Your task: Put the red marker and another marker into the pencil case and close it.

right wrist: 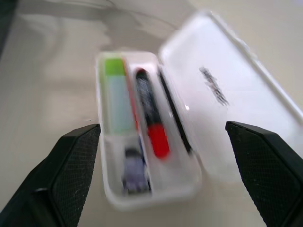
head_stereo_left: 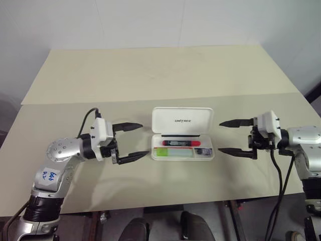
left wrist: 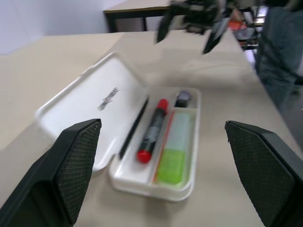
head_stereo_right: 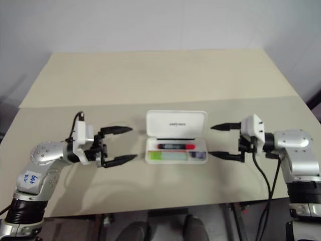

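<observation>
**Both markers in, lid still up**

So here's where we're at. The pencil case sits open in the middle of the beige counter, lid tipped up on the far side with the small dark lettering facing us. Inside the tray we've got the red marker lying lengthwise in the far compartment, black body with red ends. Just on the near side of it lies the other marker, the light-green highlighter, in its own slot with the bright green end toward the left. A small stubby dark grey object sits at the right end of that same near slot, just beside the highlighter's pale end.

We've got the left gripper hovering just left of the case, pointing right at it, jaws spread wide and holding nothing. The right gripper mirrors it on the right side of the case, pointing left, jaws also spread wide and empty. Neither one touches the case.

In the left wrist view a thin dark line runs along the hinge side next to the red marker; we can't tell what it is.
</observation>
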You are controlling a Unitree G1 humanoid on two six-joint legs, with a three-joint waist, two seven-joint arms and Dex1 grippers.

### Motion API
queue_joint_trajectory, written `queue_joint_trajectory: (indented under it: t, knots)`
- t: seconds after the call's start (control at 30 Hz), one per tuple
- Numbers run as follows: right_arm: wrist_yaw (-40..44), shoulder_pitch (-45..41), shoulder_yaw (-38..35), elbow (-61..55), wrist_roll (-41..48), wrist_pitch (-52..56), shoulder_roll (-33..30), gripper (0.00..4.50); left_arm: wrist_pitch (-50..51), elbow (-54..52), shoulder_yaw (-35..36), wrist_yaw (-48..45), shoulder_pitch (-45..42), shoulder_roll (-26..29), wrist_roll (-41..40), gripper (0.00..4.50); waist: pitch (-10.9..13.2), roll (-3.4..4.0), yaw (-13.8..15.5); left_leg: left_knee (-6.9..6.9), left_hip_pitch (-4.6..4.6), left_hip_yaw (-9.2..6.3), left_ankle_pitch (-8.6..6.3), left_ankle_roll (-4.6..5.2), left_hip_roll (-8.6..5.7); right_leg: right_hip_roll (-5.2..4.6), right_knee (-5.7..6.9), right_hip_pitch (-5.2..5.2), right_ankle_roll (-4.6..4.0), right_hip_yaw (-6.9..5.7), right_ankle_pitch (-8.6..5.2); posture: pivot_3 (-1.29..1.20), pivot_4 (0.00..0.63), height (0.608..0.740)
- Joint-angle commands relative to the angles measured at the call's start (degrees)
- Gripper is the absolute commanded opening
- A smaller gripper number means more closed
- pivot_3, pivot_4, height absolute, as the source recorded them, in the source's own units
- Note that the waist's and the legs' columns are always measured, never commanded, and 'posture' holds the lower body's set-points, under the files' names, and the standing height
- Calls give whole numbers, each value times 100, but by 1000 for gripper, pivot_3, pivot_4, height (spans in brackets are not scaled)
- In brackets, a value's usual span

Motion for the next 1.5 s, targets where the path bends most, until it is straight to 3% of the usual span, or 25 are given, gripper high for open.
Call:
queue_joint_trajectory:
  t: [0.03,0.3,0.4,0.6,0.7,0.83,0.97,1.17,1.5]
  knots:
    - [69,156,-413,192,113,-269,-205,4460,-242,225,300,-5,49,74,-32,4500,0,0,-9,1,3,2,0,0,1,0,1,1,0,0,0,0,150,740]
    - [151,344,-699,-23,445,183,-431,4460,-447,724,454,-173,148,161,9,4500,0,1,13,7,3,3,0,0,4,-2,5,2,1,3,0,0,150,740]
    - [166,345,-676,49,372,109,-484,4500,-311,731,438,-369,203,174,-171,3970,0,1,23,5,3,0,0,0,4,-1,5,2,1,1,0,0,150,740]
    - [-23,367,-602,-78,294,72,-392,4500,-331,811,431,-265,168,-28,-160,1919,0,1,32,3,-1,-5,0,0,2,-5,4,0,1,-1,0,0,150,740]
    - [-130,405,-580,-184,256,82,-358,4500,-318,873,414,-178,99,-175,-184,1290,0,1,34,4,0,-4,0,0,2,-6,5,1,1,-1,0,0,150,740]
    - [-193,426,-542,-254,197,126,-380,4500,-532,1064,415,-16,-71,-389,-38,39,0,1,34,6,0,-3,0,-1,2,-3,5,1,1,-2,1,0,150,740]
    - [-260,441,-544,-335,175,174,-398,4500,-1124,1629,434,631,-544,-753,431,39,-2,-2,54,12,-1,-4,0,-1,-1,-5,5,6,2,-8,1,0,150,740]
    - [-371,445,-570,-384,165,163,-391,4500,-1054,2297,196,1525,-1114,-1062,1009,39,-3,-4,41,13,1,-3,0,-1,-1,-3,6,6,4,-12,2,0,150,740]
    - [-548,516,-544,-609,176,255,-364,4500,-702,3596,-495,1834,-2009,-1550,1625,39,-4,-6,50,18,-6,21,1,-1,-5,-6,9,9,5,-35,3,0,150,740]
